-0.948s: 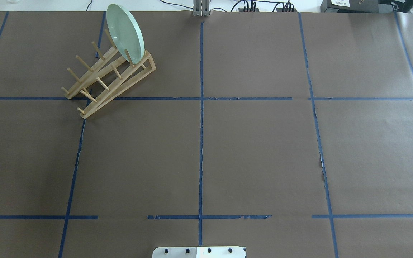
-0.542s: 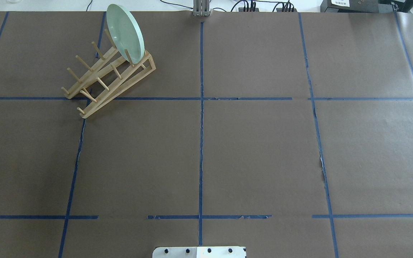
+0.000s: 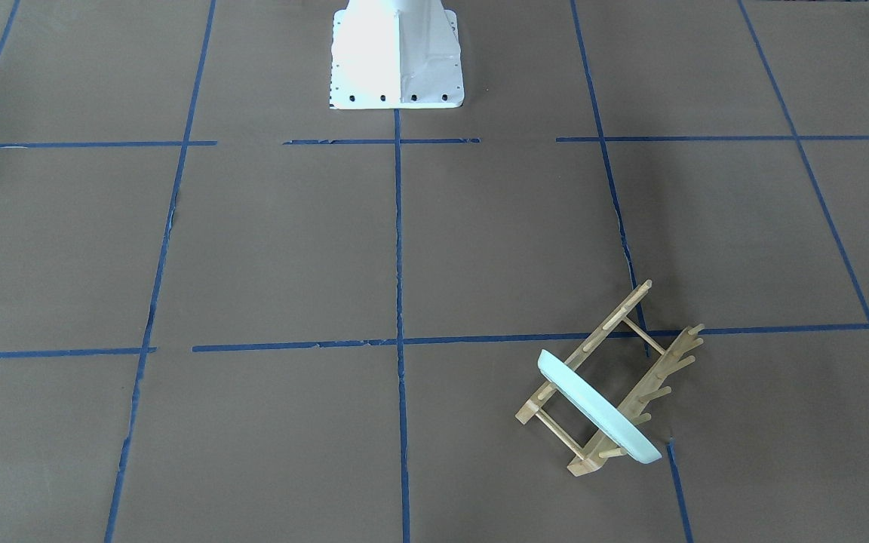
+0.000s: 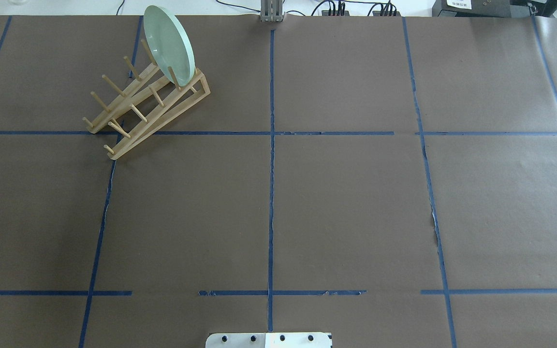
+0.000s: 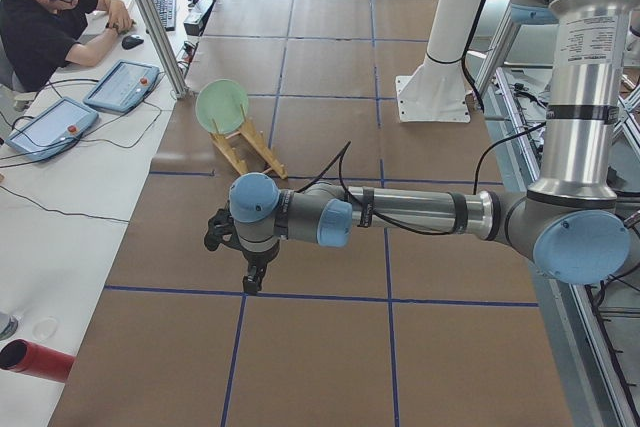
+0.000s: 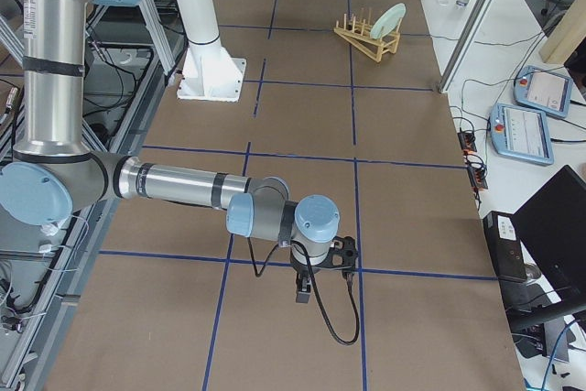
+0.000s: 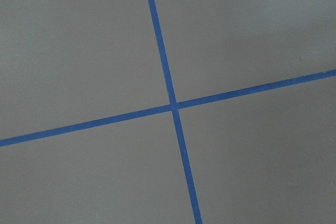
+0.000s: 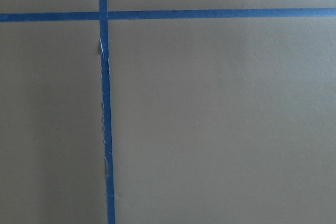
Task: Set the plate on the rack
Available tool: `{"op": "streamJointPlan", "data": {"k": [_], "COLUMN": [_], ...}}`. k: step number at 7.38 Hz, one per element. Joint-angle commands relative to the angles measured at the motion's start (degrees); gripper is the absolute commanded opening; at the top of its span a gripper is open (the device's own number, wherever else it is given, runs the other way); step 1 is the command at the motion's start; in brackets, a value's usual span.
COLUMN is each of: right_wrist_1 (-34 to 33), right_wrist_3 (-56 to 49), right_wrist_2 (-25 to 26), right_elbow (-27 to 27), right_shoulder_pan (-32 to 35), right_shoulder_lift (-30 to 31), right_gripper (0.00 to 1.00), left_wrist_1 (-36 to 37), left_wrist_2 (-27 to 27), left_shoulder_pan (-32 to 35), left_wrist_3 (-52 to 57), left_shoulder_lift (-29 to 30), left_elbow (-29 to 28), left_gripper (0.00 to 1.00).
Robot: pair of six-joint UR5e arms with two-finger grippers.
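The pale mint-green plate (image 4: pixel 168 44) stands on edge between the pegs at the far end of the light wooden rack (image 4: pixel 136 113), at the table's far left. It also shows in the front-facing view (image 3: pixel 598 407) on the rack (image 3: pixel 631 354), in the left view (image 5: pixel 221 106) and in the right view (image 6: pixel 388 18). My left gripper (image 5: pixel 254 277) shows only in the left view, far from the rack, and I cannot tell if it is open or shut. My right gripper (image 6: pixel 303 291) shows only in the right view, likewise unclear.
Brown paper with a blue tape grid (image 4: pixel 271 133) covers the table. The robot's white base (image 3: pixel 397 56) stands at the table's near middle. A person (image 5: pixel 45 12) sits at a side desk with tablets (image 5: pixel 122 84). Both wrist views show only paper and tape.
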State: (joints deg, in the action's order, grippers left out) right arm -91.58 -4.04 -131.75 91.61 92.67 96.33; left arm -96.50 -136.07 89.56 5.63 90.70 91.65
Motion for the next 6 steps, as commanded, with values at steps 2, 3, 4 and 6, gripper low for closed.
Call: {"op": "streamJointPlan", "data": {"k": [2,3,4,6], "right_wrist_1": [0.0,0.0,0.0,0.0], "right_wrist_3": [0.0,0.0,0.0,0.0], "right_wrist_2": [0.0,0.0,0.0,0.0], "right_elbow": [-0.02,-0.02,-0.02,-0.02], "right_shoulder_pan": [0.06,0.06,-0.03,-0.03], "right_shoulder_lift": [0.0,0.0,0.0,0.0], "right_gripper": [1.0,1.0,1.0,1.0], "left_wrist_1": [0.0,0.0,0.0,0.0], "left_wrist_2": [0.02,0.02,0.02,0.02], "left_shoulder_pan": [0.0,0.0,0.0,0.0], "left_wrist_3": [0.0,0.0,0.0,0.0], "left_shoulder_lift": [0.0,0.0,0.0,-0.61], "left_elbow": [0.02,-0.07,-0.07,0.02], "left_gripper": [1.0,1.0,1.0,1.0]}}
